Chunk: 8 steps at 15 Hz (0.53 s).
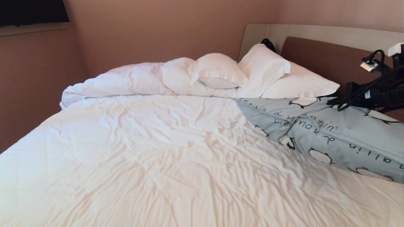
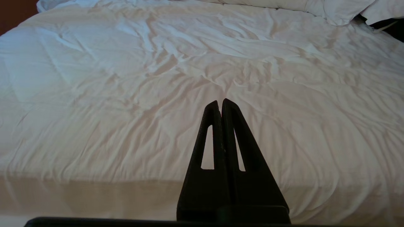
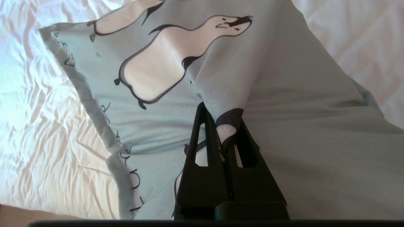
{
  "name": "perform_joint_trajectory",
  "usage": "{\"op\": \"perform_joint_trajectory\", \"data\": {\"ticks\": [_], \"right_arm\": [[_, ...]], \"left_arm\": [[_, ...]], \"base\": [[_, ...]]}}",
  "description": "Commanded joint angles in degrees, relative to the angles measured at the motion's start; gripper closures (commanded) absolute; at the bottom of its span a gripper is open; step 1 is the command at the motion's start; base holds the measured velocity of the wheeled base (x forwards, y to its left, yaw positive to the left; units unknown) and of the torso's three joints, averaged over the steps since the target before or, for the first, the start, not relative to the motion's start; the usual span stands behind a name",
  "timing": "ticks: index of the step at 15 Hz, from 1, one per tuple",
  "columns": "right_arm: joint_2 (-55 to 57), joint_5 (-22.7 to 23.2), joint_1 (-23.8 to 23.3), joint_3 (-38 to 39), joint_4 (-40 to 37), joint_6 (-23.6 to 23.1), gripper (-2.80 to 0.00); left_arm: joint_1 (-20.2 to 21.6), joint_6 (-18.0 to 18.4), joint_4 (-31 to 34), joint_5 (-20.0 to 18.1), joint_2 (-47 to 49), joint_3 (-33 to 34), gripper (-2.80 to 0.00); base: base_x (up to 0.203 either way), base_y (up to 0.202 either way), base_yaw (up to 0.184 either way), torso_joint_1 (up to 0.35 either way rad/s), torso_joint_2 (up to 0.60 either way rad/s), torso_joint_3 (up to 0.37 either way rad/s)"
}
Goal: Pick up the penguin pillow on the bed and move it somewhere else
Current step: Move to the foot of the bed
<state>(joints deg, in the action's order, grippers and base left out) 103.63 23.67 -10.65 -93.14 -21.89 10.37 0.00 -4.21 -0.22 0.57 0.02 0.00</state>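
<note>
Nearest the robot, the left gripper (image 2: 221, 104) hung parked over the near edge of the bed (image 1: 151, 164), its fingers pressed together on nothing, with only wrinkled white sheet ahead of it. Further in and on the right side, the penguin pillow (image 1: 334, 132) lay partly raised off the sheet, its light blue cover creased and folded along the middle. At its far right edge the right gripper (image 3: 225, 126) was clamped on a pinched fold of the printed fabric, the arm reaching in from the right. Only cloth seemed to be caught, so the carry would probably go best slowly, lifting enough for the drooping near corner to clear the sheet before swinging sideways. Beyond lay the bunched white duvet (image 1: 126, 82), three plain white pillows (image 1: 268, 69), and the brown headboard (image 1: 322, 56).
</note>
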Motion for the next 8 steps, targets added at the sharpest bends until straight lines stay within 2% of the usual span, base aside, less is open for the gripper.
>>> {"op": "perform_joint_trajectory", "data": {"ticks": [1, 5, 8], "right_arm": [[0.1, 0.1, 0.0, 0.1, 0.9, 0.0, 0.00], [0.1, 0.1, 0.0, 0.6, 2.2, 0.1, 0.00], [0.1, 0.1, 0.0, 0.7, 2.3, 0.0, 0.00]], "left_arm": [[0.0, 0.0, 0.0, 0.0, 0.0, 0.2, 0.00], [0.0, -0.2, 0.0, 0.0, 0.0, 0.2, 0.00], [0.0, -0.2, -0.1, 0.0, 0.0, 0.2, 0.00]], "base": [[0.000, 0.000, 0.000, 0.000, 0.00, 0.000], [-0.018, 0.000, 0.001, 0.004, 0.00, 0.000], [-0.182, 0.000, 0.001, 0.002, 0.00, -0.002]]}}
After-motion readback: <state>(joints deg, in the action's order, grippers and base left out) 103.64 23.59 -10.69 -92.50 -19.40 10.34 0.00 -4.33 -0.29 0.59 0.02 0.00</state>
